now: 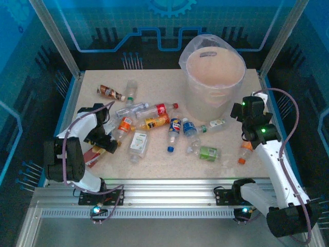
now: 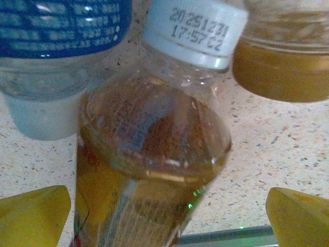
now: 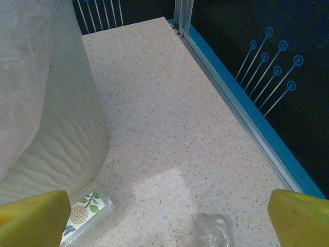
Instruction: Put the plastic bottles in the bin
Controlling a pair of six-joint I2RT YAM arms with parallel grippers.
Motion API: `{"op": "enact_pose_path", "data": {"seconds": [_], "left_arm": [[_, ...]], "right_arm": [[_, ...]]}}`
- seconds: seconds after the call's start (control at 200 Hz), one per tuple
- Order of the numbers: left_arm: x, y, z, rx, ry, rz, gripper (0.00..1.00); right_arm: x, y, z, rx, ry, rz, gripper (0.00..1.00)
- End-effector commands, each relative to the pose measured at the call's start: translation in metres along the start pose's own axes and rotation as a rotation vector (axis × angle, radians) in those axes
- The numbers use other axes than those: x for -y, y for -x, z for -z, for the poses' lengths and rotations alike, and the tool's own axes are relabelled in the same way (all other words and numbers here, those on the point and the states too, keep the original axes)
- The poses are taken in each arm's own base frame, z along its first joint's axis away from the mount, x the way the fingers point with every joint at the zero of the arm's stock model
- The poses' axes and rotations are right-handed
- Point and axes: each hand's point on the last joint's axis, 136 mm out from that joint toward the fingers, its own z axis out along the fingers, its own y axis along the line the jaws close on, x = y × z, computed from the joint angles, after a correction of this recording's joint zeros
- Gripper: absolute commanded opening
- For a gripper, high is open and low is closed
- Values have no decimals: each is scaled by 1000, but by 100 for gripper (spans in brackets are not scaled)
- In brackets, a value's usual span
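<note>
1. Top external view: roughly a dozen small clear plastic bottles (image 1: pixel 154 122) lie scattered mid-table, with red, orange, blue, green and white labels. The bin (image 1: pixel 205 105) stands at the far right, behind them.
2. It's a round off-white bucket with a handle slot and a clear bag liner (image 1: pixel 203 43) puffing over the rim. Up close its wall has faint wavy ripples.
3. The table (image 3: pixel 180 128) is speckled beige.
4. Left wrist view: a white cap (image 2: pixel 193 33) stamped "20251231 17:57 C2" sits on an amber-drink bottle (image 2: pixel 149 154). The neighbour's blue label (image 2: pixel 56 31) is too blurry to read.
5. Grippers: the left gripper (image 2: pixel 164 216) is spread wide, yellow tips either side of that amber-drink bottle, not pinching it. The right gripper (image 3: pixel 164 216) is spread wide too, just beside the bin.
</note>
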Motion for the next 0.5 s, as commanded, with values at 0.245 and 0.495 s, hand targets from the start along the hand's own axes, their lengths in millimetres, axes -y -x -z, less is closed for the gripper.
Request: {"op": "enact_pose_path", "data": {"seconds": [0.245, 0.495], "left_arm": [[-10, -8, -21, -101, 25, -11, 98], [-10, -8, -28, -120, 21, -13, 75]], "right_arm": [[1, 5, -1, 4, -25, 10, 100], [2, 3, -3, -1, -36, 7, 100]]}}
